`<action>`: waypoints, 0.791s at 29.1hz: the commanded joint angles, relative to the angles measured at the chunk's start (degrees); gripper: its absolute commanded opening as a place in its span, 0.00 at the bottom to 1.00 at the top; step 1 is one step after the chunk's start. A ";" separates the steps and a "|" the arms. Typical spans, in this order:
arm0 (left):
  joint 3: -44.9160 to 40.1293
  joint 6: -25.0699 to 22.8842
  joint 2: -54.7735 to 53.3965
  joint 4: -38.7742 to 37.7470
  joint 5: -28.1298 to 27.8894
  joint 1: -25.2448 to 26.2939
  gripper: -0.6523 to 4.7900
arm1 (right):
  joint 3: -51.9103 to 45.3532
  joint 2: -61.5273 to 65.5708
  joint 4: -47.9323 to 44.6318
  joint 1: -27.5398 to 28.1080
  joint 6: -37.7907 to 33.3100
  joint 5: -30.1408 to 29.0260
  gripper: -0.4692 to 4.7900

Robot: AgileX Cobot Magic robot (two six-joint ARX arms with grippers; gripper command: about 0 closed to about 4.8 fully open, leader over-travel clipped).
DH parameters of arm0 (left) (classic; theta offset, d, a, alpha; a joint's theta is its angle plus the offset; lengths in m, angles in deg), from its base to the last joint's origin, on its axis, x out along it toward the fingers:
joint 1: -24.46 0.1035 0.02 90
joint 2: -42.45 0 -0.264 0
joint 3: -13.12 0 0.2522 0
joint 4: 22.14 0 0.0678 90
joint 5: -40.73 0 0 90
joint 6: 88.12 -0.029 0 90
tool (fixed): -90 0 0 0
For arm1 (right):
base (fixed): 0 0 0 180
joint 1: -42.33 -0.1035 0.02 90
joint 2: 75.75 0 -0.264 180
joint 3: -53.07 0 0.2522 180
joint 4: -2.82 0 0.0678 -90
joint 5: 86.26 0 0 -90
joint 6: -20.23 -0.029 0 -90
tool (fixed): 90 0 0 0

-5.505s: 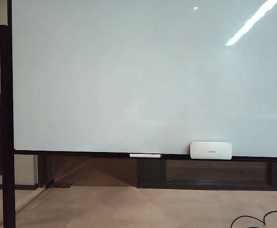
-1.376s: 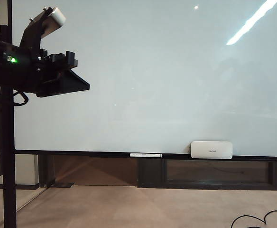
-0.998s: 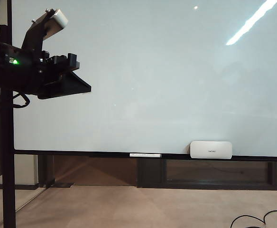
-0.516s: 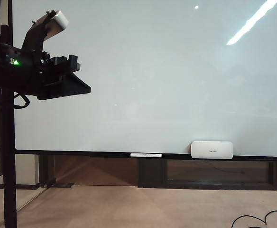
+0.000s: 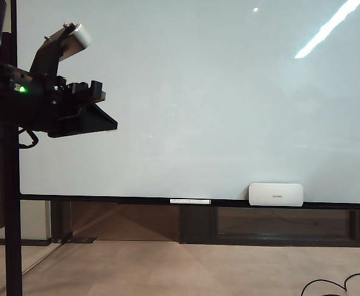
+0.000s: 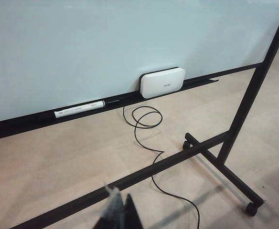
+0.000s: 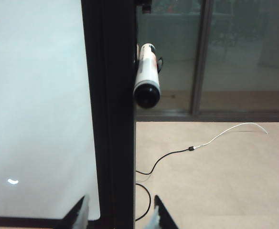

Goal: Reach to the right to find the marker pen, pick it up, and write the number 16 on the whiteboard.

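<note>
The whiteboard [image 5: 198,98] fills the exterior view, and no number 16 shows on it. The marker pen [image 7: 145,76], white with a black end facing the camera, is fixed to the board's black side post [image 7: 113,119] in the right wrist view. My right gripper [image 7: 119,212] is open below the pen and well short of it, with the post showing between its fingers. It is outside the exterior view. My left gripper [image 5: 109,123] hangs in front of the board's upper left. In its own view the left gripper [image 6: 120,210] is shut, with nothing visible in it.
A white eraser block [image 5: 275,194] and a thin white stick [image 5: 189,201] rest on the board's bottom ledge. Both the eraser [image 6: 162,82] and the stick [image 6: 80,109] also show in the left wrist view. A black cable [image 6: 146,124] lies on the floor by the wheeled stand foot [image 6: 225,176].
The left arm came into the exterior view after the oldest frame and now sits slightly lower than half a second ago. The board, eraser and stick have not moved.
</note>
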 commanded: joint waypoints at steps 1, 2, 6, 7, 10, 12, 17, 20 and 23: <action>0.24 -0.33 0.04 0.92 -0.11 -0.04 0.11 | 0.44 -0.48 -2.51 -0.57 -0.04 1.64 0.42; 0.24 -0.46 0.04 0.92 -0.11 -0.04 0.11 | 0.46 -0.50 -3.02 -0.66 -0.09 1.77 0.42; 0.24 -0.66 0.04 0.92 -0.13 -0.02 0.11 | 0.46 -0.50 -4.31 -0.83 0.28 5.16 0.42; 0.24 -0.68 0.04 0.94 -0.15 -0.02 0.11 | 0.46 -0.50 -4.50 -0.85 0.83 6.03 0.42; 0.24 -0.68 0.04 0.92 -0.17 -0.02 0.11 | 0.46 -0.50 -5.79 -1.07 1.01 7.67 0.41; 0.24 -1.11 0.04 0.94 -0.70 -0.02 0.11 | 0.52 -0.52 -5.70 -1.14 -0.15 8.24 0.41; 0.24 -1.53 0.04 0.92 -1.53 -0.02 0.11 | 4.09 -0.50 1.95 -1.16 1.27 7.74 0.50; 0.24 -1.51 0.04 0.87 -1.57 -0.02 0.11 | 4.09 -0.50 1.01 -1.18 2.10 6.75 0.51; 0.24 -1.51 0.04 0.83 -1.57 -0.02 0.11 | 4.09 -0.50 1.33 -1.18 2.10 5.60 0.51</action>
